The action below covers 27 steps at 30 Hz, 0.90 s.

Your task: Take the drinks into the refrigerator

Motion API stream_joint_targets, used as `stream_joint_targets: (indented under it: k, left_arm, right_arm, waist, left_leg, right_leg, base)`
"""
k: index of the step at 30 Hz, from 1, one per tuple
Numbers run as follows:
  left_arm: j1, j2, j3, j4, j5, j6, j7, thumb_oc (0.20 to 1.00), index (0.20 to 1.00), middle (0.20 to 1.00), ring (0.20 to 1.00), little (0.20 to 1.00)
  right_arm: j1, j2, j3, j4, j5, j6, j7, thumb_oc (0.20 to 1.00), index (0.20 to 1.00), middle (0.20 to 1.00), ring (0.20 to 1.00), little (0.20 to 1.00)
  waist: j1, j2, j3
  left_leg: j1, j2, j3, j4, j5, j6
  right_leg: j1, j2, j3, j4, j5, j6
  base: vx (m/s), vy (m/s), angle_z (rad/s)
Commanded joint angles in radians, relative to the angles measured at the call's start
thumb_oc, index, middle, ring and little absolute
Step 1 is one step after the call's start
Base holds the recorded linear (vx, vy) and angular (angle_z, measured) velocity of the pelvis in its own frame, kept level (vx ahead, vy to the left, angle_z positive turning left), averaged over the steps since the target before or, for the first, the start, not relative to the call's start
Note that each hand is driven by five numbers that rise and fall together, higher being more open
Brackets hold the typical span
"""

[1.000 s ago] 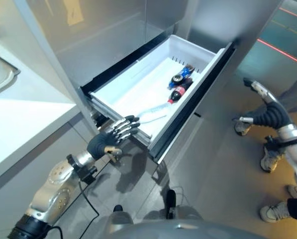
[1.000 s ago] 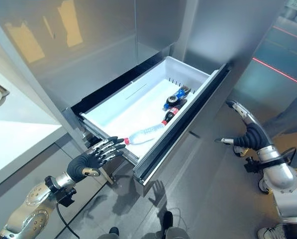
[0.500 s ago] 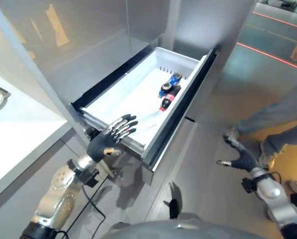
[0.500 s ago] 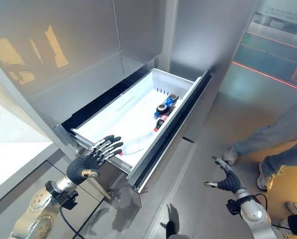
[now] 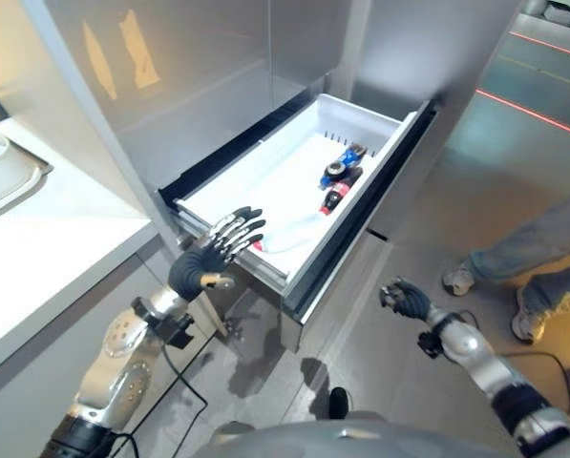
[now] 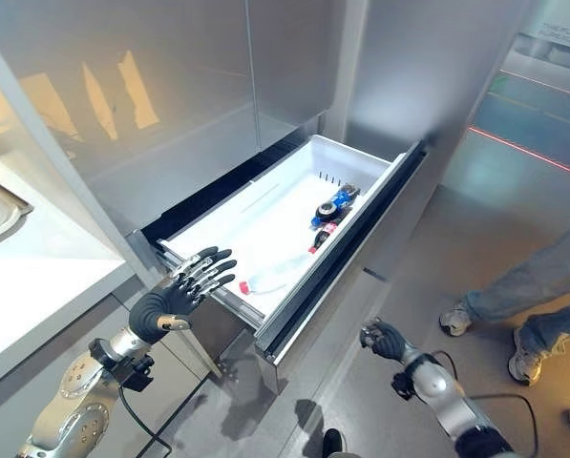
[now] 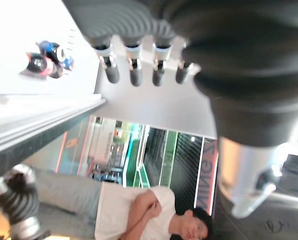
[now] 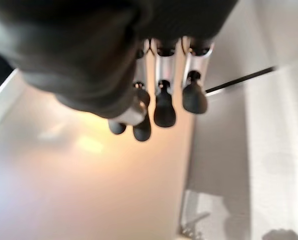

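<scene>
Left eye view: drawer point(image 5: 229, 181) open at centre, bottles point(image 5: 340, 176) inside.
Left hand point(image 5: 206, 262) spread, empty, lower left; right hand point(image 5: 405, 300) curled, empty, lower right.

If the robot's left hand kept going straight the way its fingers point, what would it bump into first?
Probably the clear bottle lying in the open white drawer. The left hand, fingers straight, hangs by the drawer's near corner, pointing across it. Its height is hard to judge, so it might pass above.
</scene>
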Motion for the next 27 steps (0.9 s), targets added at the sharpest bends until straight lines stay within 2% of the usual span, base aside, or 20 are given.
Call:
stream_joint_targets:
  k: [1, 10, 12, 15, 16, 23, 27]
  left_arm:
    - [-0.060, 0.011, -0.040, -0.039, -0.001, -0.060, 0.004, 1.000, 1.000, 1.000, 1.000, 1.000]
    - [-0.072, 0.016, -0.064, -0.037, -0.018, -0.056, 0.013, 1.000, 1.000, 1.000, 1.000, 1.000]
    - [-0.088, 0.031, -0.087, -0.046, -0.029, -0.050, 0.009, 1.000, 1.000, 1.000, 1.000, 1.000]
    - [-0.103, 0.038, -0.100, -0.050, -0.038, -0.044, 0.007, 1.000, 1.000, 1.000, 1.000, 1.000]
    - [-0.116, 0.039, -0.121, -0.047, -0.040, -0.042, 0.004, 1.000, 1.000, 1.000, 1.000, 1.000]
    - [-0.148, 0.034, -0.134, -0.036, -0.033, -0.044, 0.019, 1.000, 1.000, 1.000, 1.000, 1.000]
    - [-0.154, 0.024, -0.130, -0.029, -0.024, -0.047, 0.027, 1.000, 1.000, 1.000, 1.000, 1.000]
  right_arm:
    - [-0.180, 0.000, 0.072, 0.004, 0.000, -0.022, 0.022, 0.200, 0.200, 0.200, 0.200, 0.200]
    - [-0.425, 0.038, 0.214, 0.066, -0.030, -0.016, 0.038, 0.200, 0.200, 0.200, 0.200, 0.200]
    - [-0.516, 0.055, 0.248, 0.098, -0.035, -0.011, 0.033, 0.200, 0.200, 0.200, 0.200, 0.200]
    - [-0.560, 0.062, 0.264, 0.109, -0.036, -0.010, 0.028, 0.200, 0.200, 0.200, 0.200, 0.200]
    - [-0.599, 0.075, 0.271, 0.105, -0.031, -0.009, 0.020, 0.200, 0.200, 0.200, 0.200, 0.200]
    - [-0.633, 0.108, 0.250, 0.077, 0.010, -0.009, -0.005, 0.200, 0.200, 0.200, 0.200, 0.200]
    - [-0.595, 0.117, 0.236, 0.051, 0.019, -0.012, -0.012, 0.200, 0.200, 0.200, 0.200, 0.200]
  waist:
    - [0.028, -0.014, 0.021]
    - [0.081, -0.005, 0.036]
    - [0.107, 0.001, 0.041]
    - [0.117, 0.004, 0.046]
    - [0.130, 0.007, 0.048]
    - [0.138, 0.014, 0.049]
    - [0.135, 0.016, 0.048]
  left_leg:
    - [-0.054, -0.089, 0.004, 0.049, -0.040, 0.109]
    - [-0.069, -0.091, -0.039, 0.040, -0.019, 0.108]
    - [-0.083, -0.090, -0.064, 0.037, -0.008, 0.106]
    - [-0.094, -0.092, -0.084, 0.037, -0.001, 0.104]
    - [-0.105, -0.094, -0.106, 0.037, 0.006, 0.104]
    - [-0.129, -0.104, -0.156, 0.042, 0.014, 0.109]
    - [-0.133, -0.109, -0.167, 0.043, 0.014, 0.114]
  right_leg:
    - [0.006, 0.010, -0.036, 0.153, -0.130, 0.021]
    - [0.008, 0.001, -0.071, 0.163, -0.135, 0.016]
    - [-0.001, -0.004, -0.092, 0.178, -0.138, 0.013]
    - [-0.006, -0.011, -0.112, 0.188, -0.139, 0.012]
    - [-0.008, -0.018, -0.136, 0.193, -0.140, 0.011]
    - [-0.010, -0.036, -0.186, 0.204, -0.140, 0.013]
    - [-0.011, -0.046, -0.193, 0.207, -0.138, 0.016]
  base:
    - [-0.04, -0.009, 0.14]
    - [-0.01, -0.015, 0.14]
    - [-0.02, -0.030, 0.14]
    - [-0.04, -0.023, 0.32]
    - [-0.03, -0.028, 0.35]
    - [-0.02, 0.000, 0.31]
    - [-0.02, 0.025, 0.18]
